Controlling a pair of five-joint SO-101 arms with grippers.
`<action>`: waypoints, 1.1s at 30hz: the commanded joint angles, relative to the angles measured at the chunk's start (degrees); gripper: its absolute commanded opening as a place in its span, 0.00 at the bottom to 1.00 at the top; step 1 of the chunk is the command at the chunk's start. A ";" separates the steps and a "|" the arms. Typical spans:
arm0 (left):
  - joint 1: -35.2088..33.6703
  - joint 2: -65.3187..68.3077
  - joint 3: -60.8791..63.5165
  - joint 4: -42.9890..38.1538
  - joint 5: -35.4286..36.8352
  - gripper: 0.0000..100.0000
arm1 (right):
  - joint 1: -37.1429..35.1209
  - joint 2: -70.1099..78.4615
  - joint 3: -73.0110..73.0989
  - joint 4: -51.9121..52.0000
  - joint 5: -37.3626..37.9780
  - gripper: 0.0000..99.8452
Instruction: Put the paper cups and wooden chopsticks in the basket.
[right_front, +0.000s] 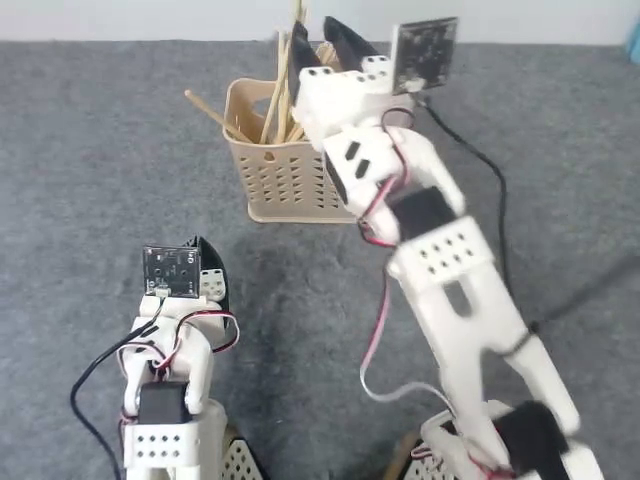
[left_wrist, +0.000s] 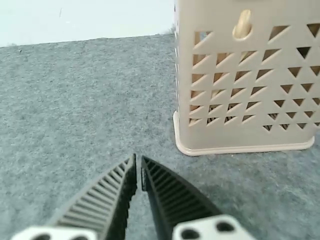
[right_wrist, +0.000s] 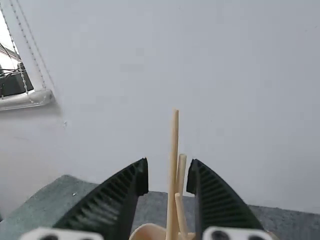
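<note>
A beige perforated basket (right_front: 290, 185) stands on the grey carpet at the back, with several wooden chopsticks (right_front: 275, 100) leaning upright in it. My right gripper (right_front: 318, 30) hangs above the basket's right rim. In the right wrist view that gripper (right_wrist: 167, 170) is open, and the chopsticks (right_wrist: 175, 150) rise between its fingers above the basket's rim (right_wrist: 150, 232). My left gripper (right_front: 210, 262) sits low at the front left, shut and holding nothing. From the left wrist, the left gripper (left_wrist: 138, 159) faces the basket (left_wrist: 245, 85), well short of it, and a chopstick end (left_wrist: 243, 25) shows through the wall's handle hole.
A black cable (right_front: 490, 170) hangs from the right wrist's camera along the right arm. Bare grey carpet (right_front: 100, 150) lies left of the basket and between the arms. A white wall (right_wrist: 200, 60) stands behind the table.
</note>
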 joint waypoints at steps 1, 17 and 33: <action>-0.53 -0.70 -0.40 -1.58 -0.53 0.01 | -0.13 -10.59 -4.31 9.27 0.26 0.15; -0.53 -0.70 -0.40 -1.41 -0.44 0.01 | 6.55 -37.32 3.52 45.67 2.29 0.03; -0.18 -1.05 -0.48 -1.23 5.63 0.01 | 25.54 -76.18 39.47 45.93 13.36 0.01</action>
